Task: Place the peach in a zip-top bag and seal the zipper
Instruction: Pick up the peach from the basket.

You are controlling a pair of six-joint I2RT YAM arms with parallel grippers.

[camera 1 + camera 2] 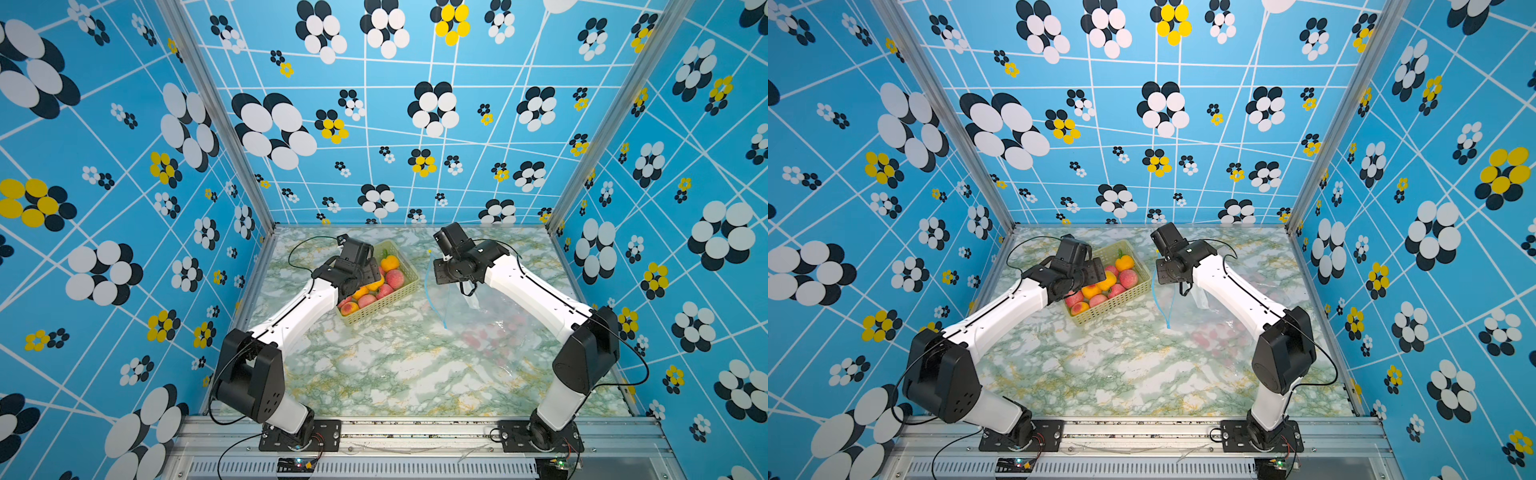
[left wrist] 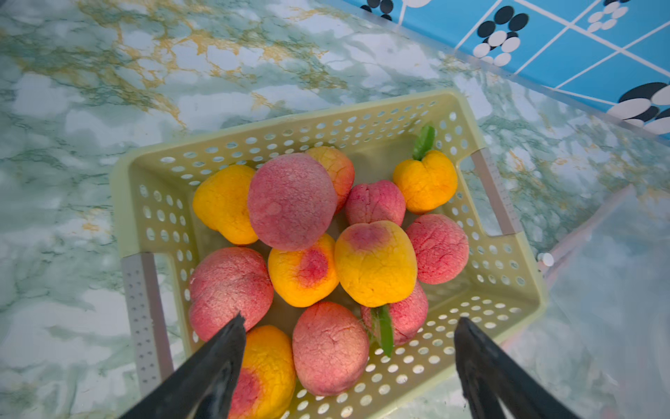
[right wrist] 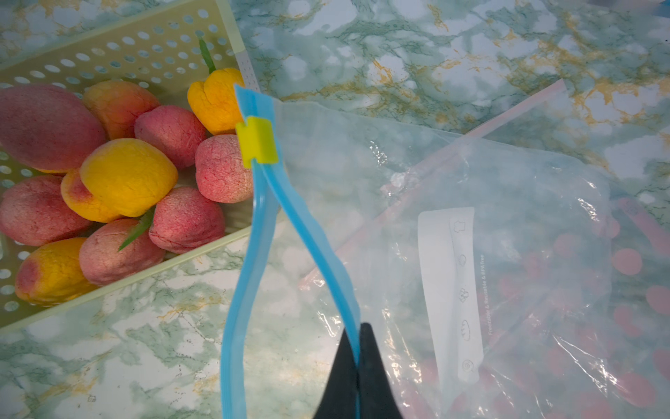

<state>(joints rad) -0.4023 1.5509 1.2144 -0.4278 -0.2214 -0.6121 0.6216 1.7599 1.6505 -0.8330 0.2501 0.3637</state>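
Several peaches (image 2: 292, 201) lie heaped in our pale green basket (image 2: 145, 163) on the tabletop (image 2: 108, 72), and our left gripper (image 2: 350, 321) hangs above them, jaws wide apart. Our right gripper (image 3: 359, 333) has its jaws clamped on the blue zipper strip (image 3: 308, 235) of the clear zip-top bag (image 3: 525, 217), just beside the basket.

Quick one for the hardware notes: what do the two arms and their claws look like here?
Both arms match: the left arm and right arm have smooth white link shells with bulky black joint housings. Thin black cables loop outside along each. Black base plates bolt them to the aluminium rail. The left claw and right claw have matte black, tapered wedge fingers.
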